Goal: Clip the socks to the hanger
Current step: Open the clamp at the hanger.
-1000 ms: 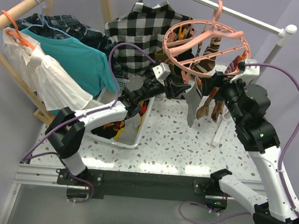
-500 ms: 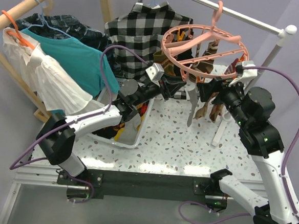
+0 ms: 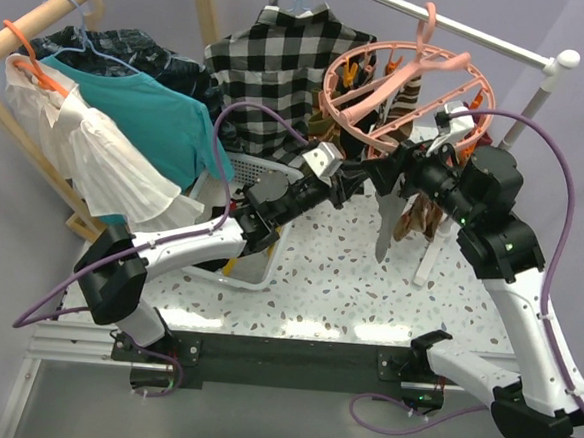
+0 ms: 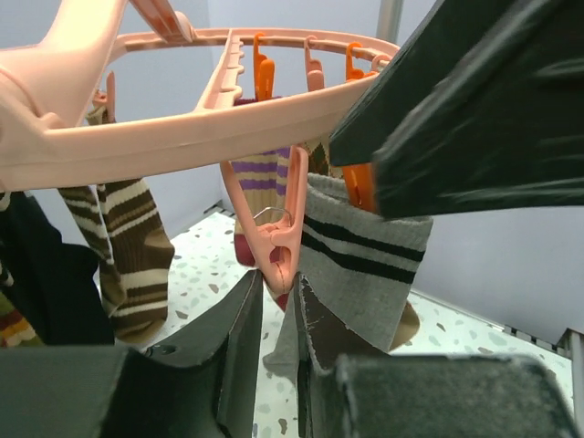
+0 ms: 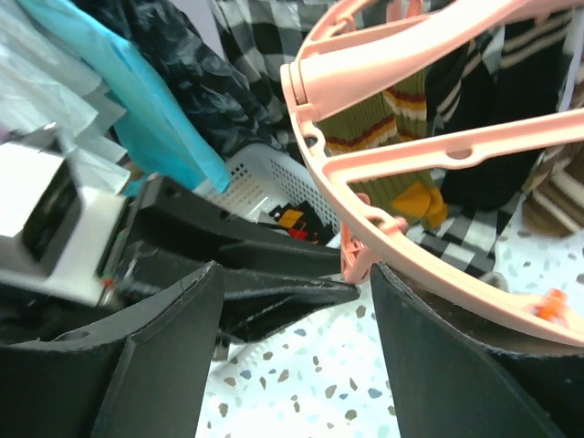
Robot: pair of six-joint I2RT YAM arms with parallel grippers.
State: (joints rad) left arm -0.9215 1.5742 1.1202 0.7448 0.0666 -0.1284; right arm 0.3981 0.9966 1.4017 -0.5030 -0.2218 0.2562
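The pink hanger (image 3: 397, 81) hangs by its hook from a rod (image 3: 466, 31) above the far right of the speckled surface (image 3: 338, 282), tilted, with socks dangling under it. Both arms reach up to its near rim and meet there. The left pincer (image 4: 278, 306) is closed to a narrow gap, clamped on the lower end of a pink peg (image 4: 276, 246) that hangs from the ring. The right pincer (image 5: 294, 278) stands wide apart, with the same peg hanging between its fingers and the ring crossing above them; it grips nothing. A grey sock (image 4: 365, 274) with black stripes hangs just right of the peg, its top edge tucked under a right finger beside an orange peg (image 4: 359, 187); what holds it I cannot tell. A brown striped sock (image 4: 128, 246) hangs at the ring's left. A white basket (image 5: 246, 187) and a checked shirt (image 3: 273, 57) lie behind the left arm.
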